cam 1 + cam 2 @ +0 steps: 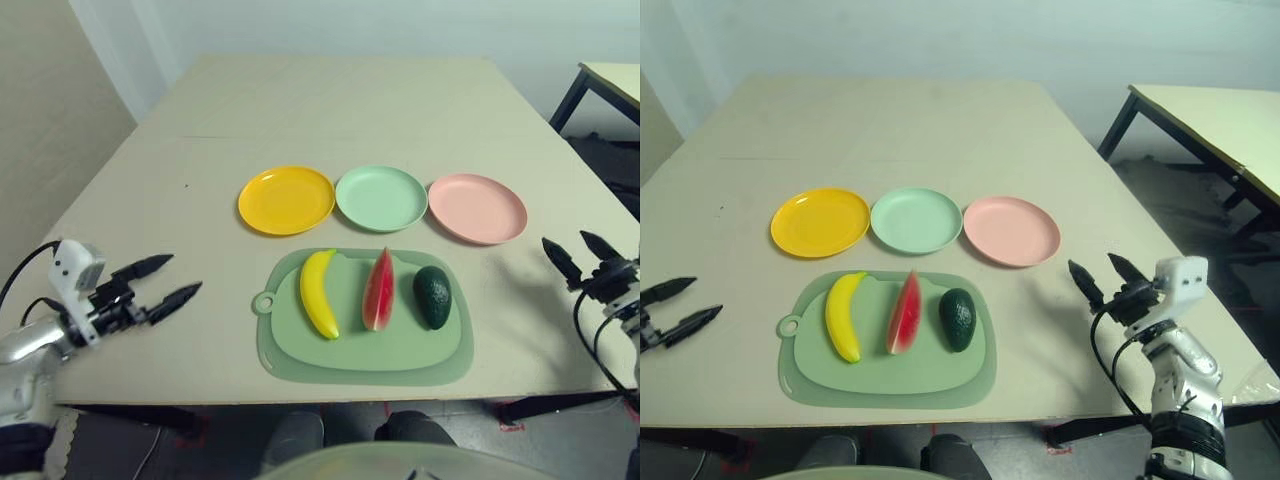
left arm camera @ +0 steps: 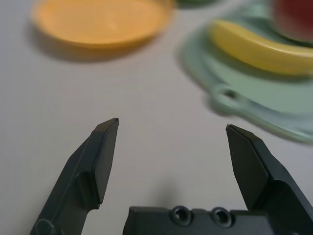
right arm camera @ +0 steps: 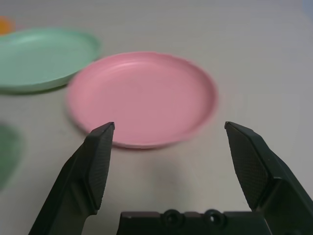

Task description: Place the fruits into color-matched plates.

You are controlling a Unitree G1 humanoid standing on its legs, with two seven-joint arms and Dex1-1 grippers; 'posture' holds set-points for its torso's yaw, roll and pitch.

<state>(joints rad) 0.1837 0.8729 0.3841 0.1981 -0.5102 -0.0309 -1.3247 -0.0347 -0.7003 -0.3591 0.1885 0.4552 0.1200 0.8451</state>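
Sorting is judged not yet begun: 3 fruits lie side by side on the green cutting mat (image 1: pixel 300 355), namely the banana (image 1: pixel 319 292), the watermelon wedge (image 1: pixel 378 290) and the avocado (image 1: pixel 433 296). Just beyond the mat, the yellow plate (image 1: pixel 286 199), the mint plate (image 1: pixel 381 197) and the pink plate (image 1: pixel 477 208) are seen bare. The left gripper (image 1: pixel 165 281) and the right gripper (image 1: pixel 1098 276) are held spread and unloaded, well apart from the fruit. A reach and a first pick are called for next, probably the banana by the left.
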